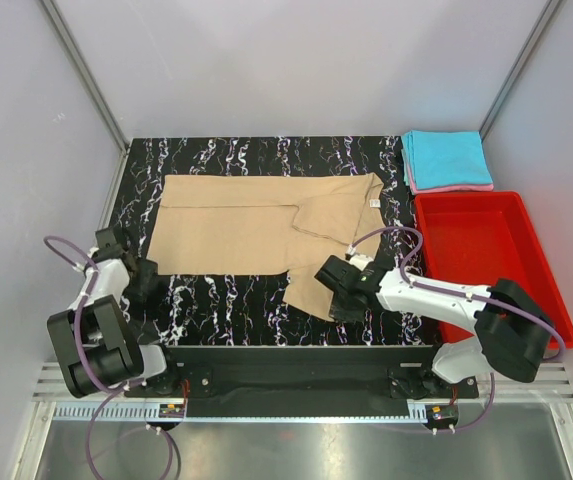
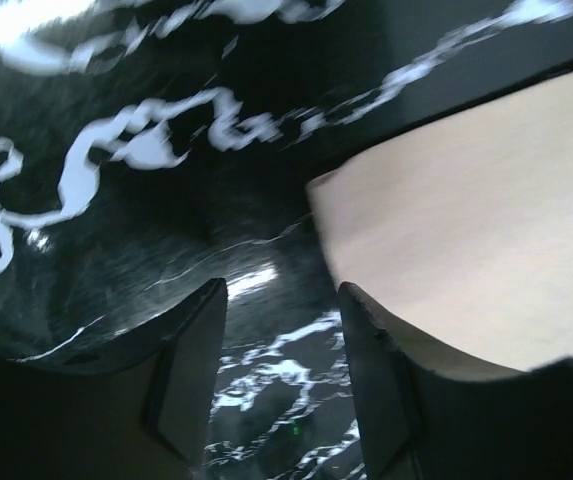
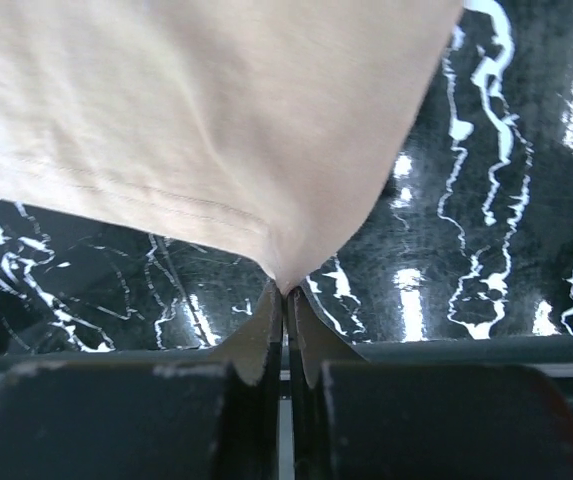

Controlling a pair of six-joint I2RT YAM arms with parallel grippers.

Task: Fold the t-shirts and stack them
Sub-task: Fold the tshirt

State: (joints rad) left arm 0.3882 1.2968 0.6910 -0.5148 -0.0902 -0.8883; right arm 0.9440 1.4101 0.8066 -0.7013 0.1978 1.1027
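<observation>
A tan t-shirt lies spread on the black marbled table, its small neck label at the right end. My right gripper is shut on the shirt's near right corner, seen pinched between the jaws in the right wrist view. My left gripper is open just beside the shirt's near left corner; in the left wrist view the tan cloth lies to the right of the fingers. A folded cyan t-shirt lies on a folded pink one at the back right.
A red plastic bin stands at the right of the table, right next to my right arm. Grey walls close in the back and both sides. The table's front edge runs just before the arm bases.
</observation>
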